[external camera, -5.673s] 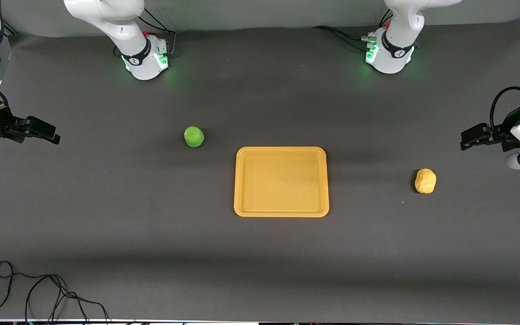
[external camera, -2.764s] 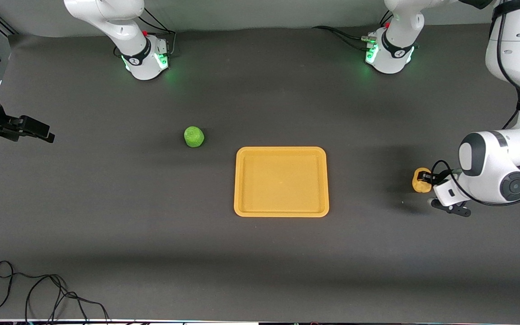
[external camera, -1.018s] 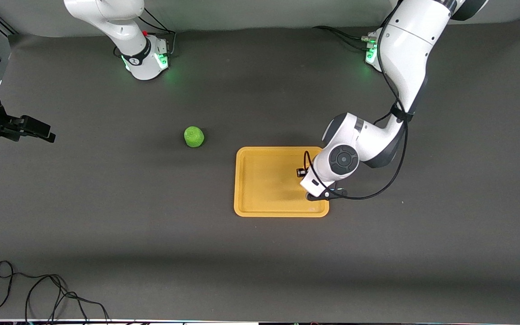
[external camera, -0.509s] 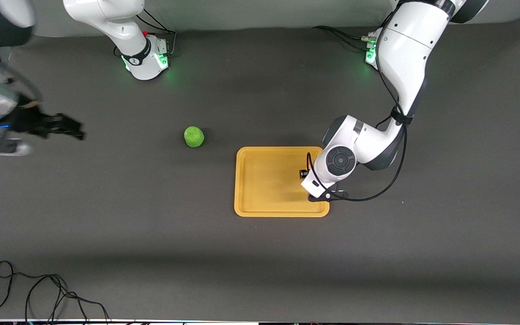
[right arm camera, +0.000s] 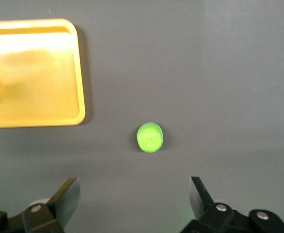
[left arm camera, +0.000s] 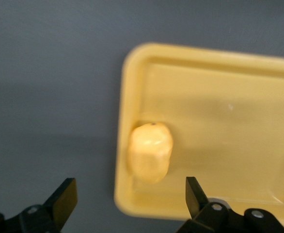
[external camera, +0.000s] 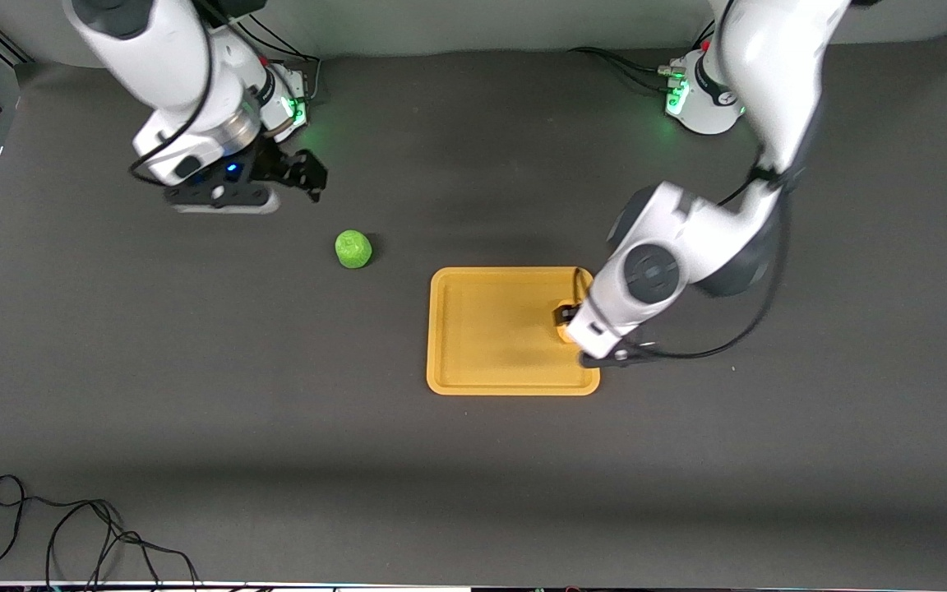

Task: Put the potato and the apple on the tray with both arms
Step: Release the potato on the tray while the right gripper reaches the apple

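The yellow-orange potato (left arm camera: 150, 152) lies in the tray (left arm camera: 239, 145), against the rim at the left arm's end. In the front view only a sliver of it (external camera: 561, 331) shows beside the left wrist. My left gripper (left arm camera: 130, 190) is open above the potato and apart from it; it also shows in the front view (external camera: 565, 319). The green apple (external camera: 353, 248) sits on the table, off the tray (external camera: 490, 329), toward the right arm's end. My right gripper (external camera: 313, 175) is open and empty over the table close to the apple (right arm camera: 150, 137).
A loose black cable (external camera: 71, 526) lies at the near corner at the right arm's end. The two green-lit bases (external camera: 272, 107) (external camera: 708, 99) stand along the back. The right wrist view shows the tray (right arm camera: 35, 77) beside the apple.
The right arm has swung in from its end of the table to a spot near the apple. The left arm has moved in and down, and the potato now lies free in the tray.
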Controlling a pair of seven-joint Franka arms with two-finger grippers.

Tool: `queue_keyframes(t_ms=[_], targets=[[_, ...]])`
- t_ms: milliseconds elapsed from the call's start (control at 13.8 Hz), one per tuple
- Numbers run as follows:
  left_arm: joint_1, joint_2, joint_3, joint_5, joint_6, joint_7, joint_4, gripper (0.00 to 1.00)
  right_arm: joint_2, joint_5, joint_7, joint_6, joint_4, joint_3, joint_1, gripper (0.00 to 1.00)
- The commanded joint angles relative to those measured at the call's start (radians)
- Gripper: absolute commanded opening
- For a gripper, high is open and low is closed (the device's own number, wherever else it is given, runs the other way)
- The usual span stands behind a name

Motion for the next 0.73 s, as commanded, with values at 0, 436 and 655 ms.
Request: queue_keyframes(t_ms=[0,436,655], targets=[[0.048,-0.228,0.008,0.062,-0.18,0.003,-0.047,0.99,-0.19,0.004,0.008,0.104,-0.26,-0.013,0.005,1.0],[0.233,-0.474,0.008,0.091,-0.203,0.311,-0.134,0.99,-0.088,0.005,0.01,0.493,-0.516,-0.014,0.06,1.0],[0.333,-0.488,0.01,0.081,-0.18,0.5,-0.153,0.99,0.105,0.005,0.014,0.734,-0.555,-0.014,0.062,1.0]])
